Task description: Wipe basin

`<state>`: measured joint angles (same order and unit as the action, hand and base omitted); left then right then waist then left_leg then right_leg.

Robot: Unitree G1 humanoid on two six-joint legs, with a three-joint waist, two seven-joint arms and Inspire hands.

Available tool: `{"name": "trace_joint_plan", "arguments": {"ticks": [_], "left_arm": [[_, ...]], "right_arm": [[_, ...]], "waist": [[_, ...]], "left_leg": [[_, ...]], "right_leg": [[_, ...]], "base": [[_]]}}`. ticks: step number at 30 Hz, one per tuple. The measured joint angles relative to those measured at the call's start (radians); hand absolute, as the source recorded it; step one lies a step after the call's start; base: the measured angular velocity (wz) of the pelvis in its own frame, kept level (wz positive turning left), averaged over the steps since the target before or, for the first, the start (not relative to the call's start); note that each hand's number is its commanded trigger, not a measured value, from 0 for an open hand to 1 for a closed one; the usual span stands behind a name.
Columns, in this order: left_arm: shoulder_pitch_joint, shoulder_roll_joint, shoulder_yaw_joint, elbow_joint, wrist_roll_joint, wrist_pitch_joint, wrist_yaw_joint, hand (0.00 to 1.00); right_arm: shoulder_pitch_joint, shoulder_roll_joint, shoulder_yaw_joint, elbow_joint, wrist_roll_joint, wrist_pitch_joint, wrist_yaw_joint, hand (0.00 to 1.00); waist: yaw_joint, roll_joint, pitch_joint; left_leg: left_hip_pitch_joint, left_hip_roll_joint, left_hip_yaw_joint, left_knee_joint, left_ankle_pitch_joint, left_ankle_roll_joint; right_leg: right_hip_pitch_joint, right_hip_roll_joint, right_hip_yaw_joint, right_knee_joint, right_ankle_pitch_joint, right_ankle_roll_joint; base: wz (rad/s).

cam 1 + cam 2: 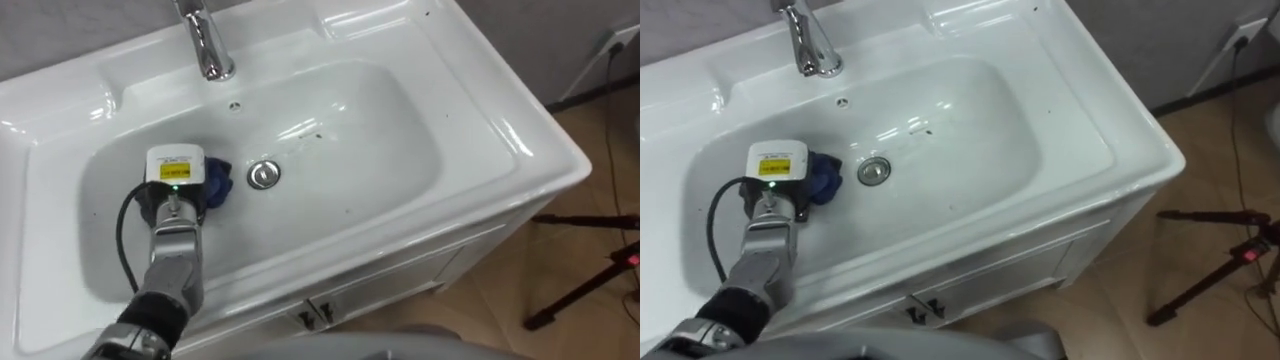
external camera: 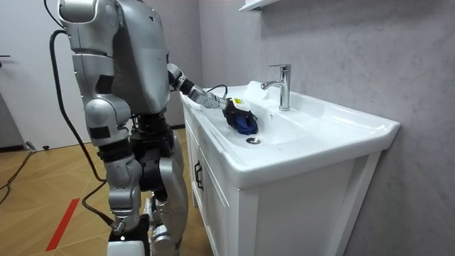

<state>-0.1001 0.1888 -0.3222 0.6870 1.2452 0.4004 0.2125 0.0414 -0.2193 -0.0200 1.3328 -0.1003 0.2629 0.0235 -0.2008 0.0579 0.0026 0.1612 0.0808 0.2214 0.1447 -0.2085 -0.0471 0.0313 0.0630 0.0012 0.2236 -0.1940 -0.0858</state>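
— Left side?
— Reaches the left arm (image 1: pixel 168 280) forward over the near rim of the basin (image 1: pixel 500 140), forearm sloping down inside. Rests the left hand (image 1: pixel 170 205) low on the basin's floor, left of its middle, back facing up, wrist roughly in line with the forearm.
— And the right?
— Hangs the right arm (image 2: pixel 106 117) straight down beside the trunk, away from the basin, right hand (image 2: pixel 131 220) at thigh height. Stands upright at the basin's front.
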Motion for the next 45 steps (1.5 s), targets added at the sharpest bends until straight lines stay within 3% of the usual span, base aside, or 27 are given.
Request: {"name": "trace_joint_plan", "arguments": {"ticks": [2, 6, 11, 16, 20, 30, 32, 38, 45], "left_arm": [[-0.043, -0.018, -0.017, 0.033, -0.020, 0.007, 0.000, 1.00], [-0.100, -0.036, -0.020, 0.080, -0.049, 0.009, 0.000, 1.00], [-0.172, -0.057, -0.035, 0.146, -0.137, 0.030, -0.008, 1.00], [-0.218, -0.055, -0.039, 0.169, -0.176, 0.030, -0.048, 1.00], [-0.250, -0.057, -0.056, 0.209, -0.197, 0.028, -0.057, 1.00], [-0.338, -0.075, -0.085, 0.265, -0.318, 0.016, -0.065, 1.00], [-0.366, -0.091, -0.092, 0.300, -0.346, 0.015, -0.065, 1.00], [-0.412, -0.093, -0.130, 0.322, -0.425, 0.015, -0.065, 1.00], [-0.439, -0.118, -0.155, 0.321, -0.428, 0.015, -0.065, 1.00]], "right_arm": [[-0.009, 0.001, 0.010, 0.010, 0.014, 0.000, -0.005, 0.00], [-0.018, 0.010, 0.016, 0.019, 0.016, 0.000, -0.007, 0.00], [-0.017, 0.014, 0.038, 0.031, 0.020, 0.021, 0.007, 0.00], [-0.011, 0.014, 0.047, 0.036, 0.021, 0.023, 0.024, 0.00], [-0.014, 0.003, 0.047, 0.037, 0.022, 0.020, 0.024, 0.00], [-0.047, -0.014, 0.089, 0.036, 0.088, 0.011, 0.023, 0.00], [-0.053, -0.014, 0.100, 0.035, 0.101, 0.007, 0.022, 0.00], [-0.070, -0.016, 0.119, 0.037, 0.136, -0.002, 0.023, 0.00], [-0.087, -0.016, 0.136, 0.045, 0.184, -0.009, 0.018, 0.00]], "waist": [[-0.016, -0.004, 0.0035], [-0.027, -0.005, 0.0039], [-0.064, -0.005, 0.0041], [-0.093, -0.001, 0.0068], [-0.127, 0.011, 0.0146], [-0.128, 0.019, 0.0184], [-0.135, 0.019, 0.0184], [-0.153, 0.018, 0.0186], [-0.166, 0.013, 0.0193]], "left_leg": [[-0.001, -0.006, 0.001, 0.002, 0.000, 0.000], [-0.016, -0.014, 0.017, 0.002, 0.000, 0.000], [-0.027, -0.025, 0.048, 0.008, 0.003, 0.005], [-0.030, -0.026, 0.059, 0.009, 0.003, 0.006], [-0.030, -0.028, 0.078, 0.008, 0.003, 0.006], [-0.064, -0.038, 0.077, 0.011, 0.012, 0.021], [-0.065, -0.042, 0.080, 0.010, 0.012, 0.021], [-0.091, -0.058, 0.079, 0.019, 0.018, 0.030], [-0.104, -0.065, 0.078, 0.021, 0.020, 0.037]], "right_leg": [[-0.004, -0.005, 0.000, 0.006, -0.006, 0.009], [-0.023, -0.014, -0.001, 0.020, -0.011, 0.018], [-0.036, -0.030, 0.001, 0.027, -0.009, 0.034], [-0.036, -0.027, 0.020, 0.002, 0.016, 0.041], [-0.036, -0.029, 0.029, -0.002, 0.022, 0.046], [-0.097, -0.035, 0.049, 0.040, 0.021, 0.049], [-0.107, -0.036, 0.056, 0.052, 0.019, 0.052], [-0.140, -0.046, 0.061, 0.075, 0.013, 0.063], [-0.153, -0.064, 0.060, 0.082, 0.014, 0.078]], "base": [[0.14], [0.07], [0.01], [-0.12], [-0.07], [-0.06], [-0.09], [0.01], [0.03]]}}
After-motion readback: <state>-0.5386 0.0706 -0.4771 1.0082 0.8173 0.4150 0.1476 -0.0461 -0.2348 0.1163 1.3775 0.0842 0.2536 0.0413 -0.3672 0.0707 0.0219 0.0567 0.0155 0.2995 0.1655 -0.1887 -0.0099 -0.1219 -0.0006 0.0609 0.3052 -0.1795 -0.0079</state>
